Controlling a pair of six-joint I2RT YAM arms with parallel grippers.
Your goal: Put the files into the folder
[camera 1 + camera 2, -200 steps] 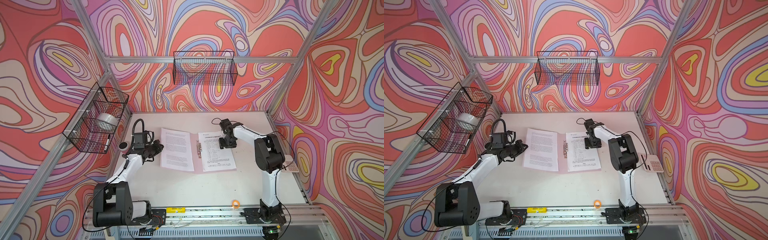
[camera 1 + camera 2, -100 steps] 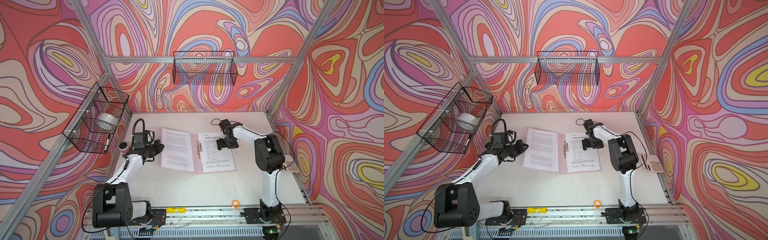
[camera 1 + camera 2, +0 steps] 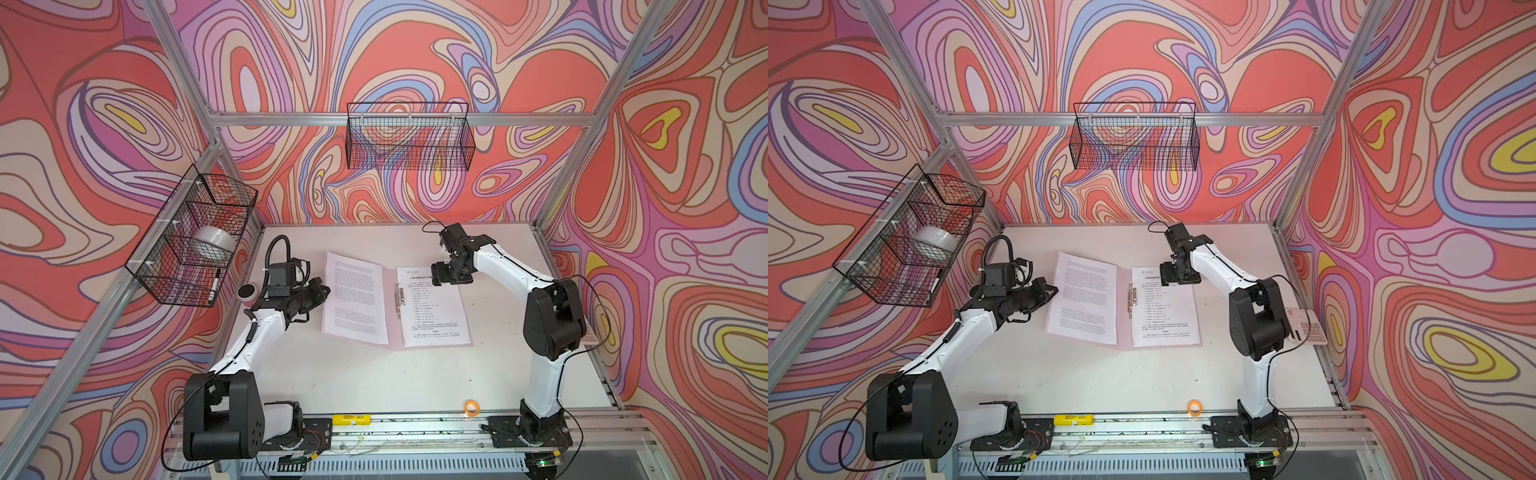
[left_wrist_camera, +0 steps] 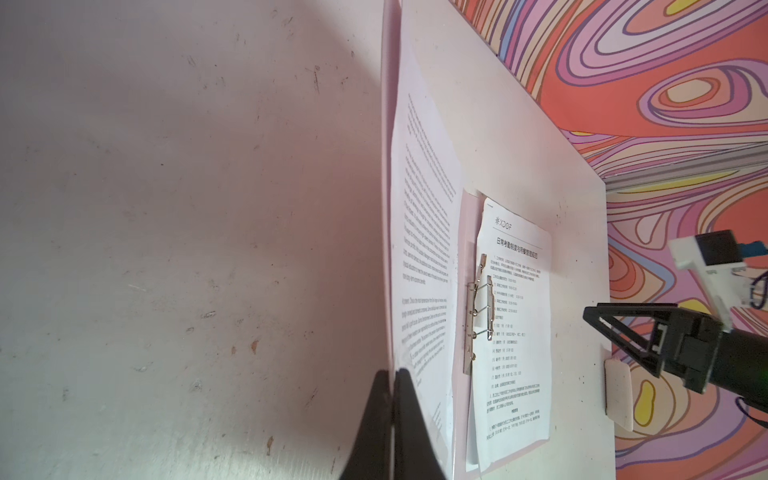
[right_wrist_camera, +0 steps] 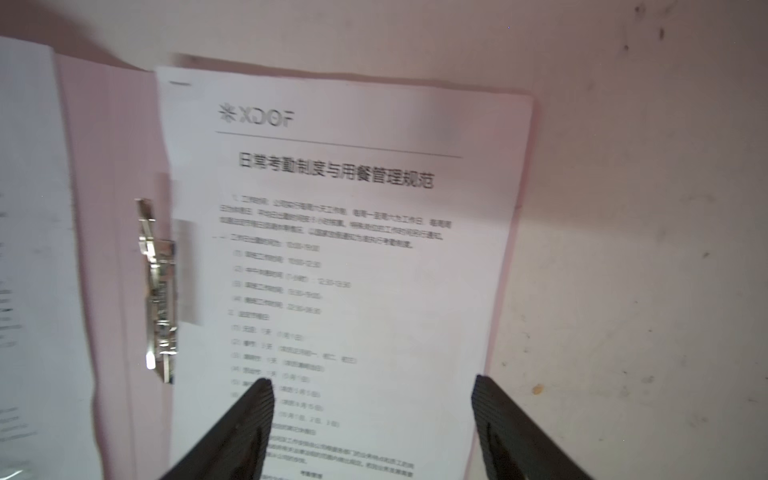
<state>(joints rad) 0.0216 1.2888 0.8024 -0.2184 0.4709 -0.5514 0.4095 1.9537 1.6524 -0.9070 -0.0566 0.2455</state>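
lying directly below the right gripper (image 5: 372, 384): files (image 5: 332, 208).

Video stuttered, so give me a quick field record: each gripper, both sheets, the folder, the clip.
left gripper: shut on the folder's left cover edge
right gripper: open above the headed sheet, holding nothing
folder: open on the table
dense sheet: on the left cover
headed sheet: flat on the right half
clip: by the spine, beside the headed sheet; clamping unclear
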